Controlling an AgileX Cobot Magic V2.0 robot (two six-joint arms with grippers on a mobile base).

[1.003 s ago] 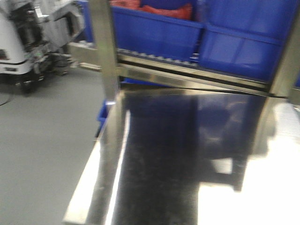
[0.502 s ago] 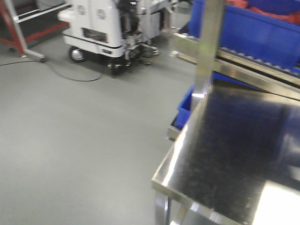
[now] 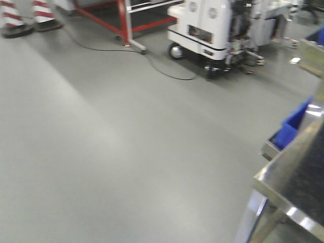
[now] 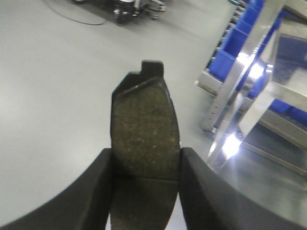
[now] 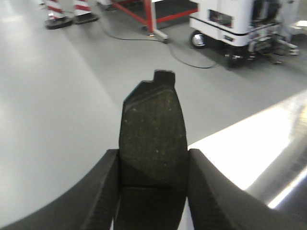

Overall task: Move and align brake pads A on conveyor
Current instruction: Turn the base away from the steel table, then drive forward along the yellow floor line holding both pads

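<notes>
While aloft, brake pads [image 4: 144,139] [image 5: 152,139] between fingers [image 4: 93,191] [image 5: 98,191]

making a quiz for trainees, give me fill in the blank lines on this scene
Together the left claw and right claw hold ___ brake pads.
The frame near the white robot is painted ___.
The bin beside the steel table is ___.
Missing: two; red; blue
</notes>
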